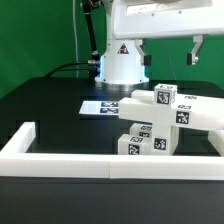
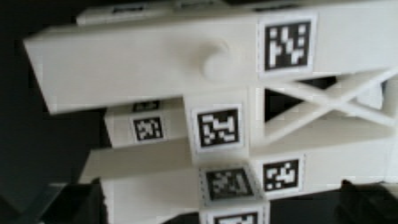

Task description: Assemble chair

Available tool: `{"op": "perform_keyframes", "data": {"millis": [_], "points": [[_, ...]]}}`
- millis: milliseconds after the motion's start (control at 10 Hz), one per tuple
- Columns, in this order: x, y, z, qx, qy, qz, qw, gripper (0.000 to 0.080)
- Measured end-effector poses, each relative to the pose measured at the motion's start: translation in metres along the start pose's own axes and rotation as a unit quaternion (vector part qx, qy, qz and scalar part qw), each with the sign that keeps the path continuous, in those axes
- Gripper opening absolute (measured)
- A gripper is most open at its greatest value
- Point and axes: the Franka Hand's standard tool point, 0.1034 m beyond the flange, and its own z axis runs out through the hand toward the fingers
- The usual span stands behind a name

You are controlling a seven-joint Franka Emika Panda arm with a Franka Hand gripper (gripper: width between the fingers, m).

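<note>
The white chair parts (image 1: 165, 118) are stacked together at the exterior view's right, close behind the front wall. A long tagged slab (image 1: 195, 112) lies across tagged blocks (image 1: 142, 142). My gripper (image 1: 170, 50) hangs well above the stack, open and holding nothing. In the wrist view the chair parts fill the picture: a slab with a round peg (image 2: 160, 65), a cross-braced piece (image 2: 329, 108) and tagged blocks (image 2: 217, 130). My gripper (image 2: 222, 205) hangs above them, its dark fingertips (image 2: 80, 200) at either side, touching nothing.
A low white border wall (image 1: 60, 155) runs along the front and up the exterior view's left. The marker board (image 1: 98, 107) lies flat on the black table in front of the robot's white base (image 1: 120, 65). A green backdrop stands behind.
</note>
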Motion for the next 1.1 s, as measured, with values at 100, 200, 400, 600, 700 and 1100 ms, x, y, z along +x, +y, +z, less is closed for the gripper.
{"op": "perform_keyframes", "data": {"millis": [100,200,400,600,700,1100], "points": [[-0.010,0.007,-0.002,0.020,-0.028,0.028,0.999,0.0649],[-0.016,0.012,-0.001,0.027,-0.034,0.045,0.998,0.0649],[-0.015,0.011,0.000,0.024,-0.034,0.043,0.998,0.0649],[-0.016,0.012,0.001,0.024,-0.034,0.045,0.998,0.0649],[-0.028,0.015,0.007,0.030,-0.037,0.061,0.997,0.0649],[-0.079,0.007,0.044,-0.021,-0.039,-0.016,0.999,0.0649]]}}
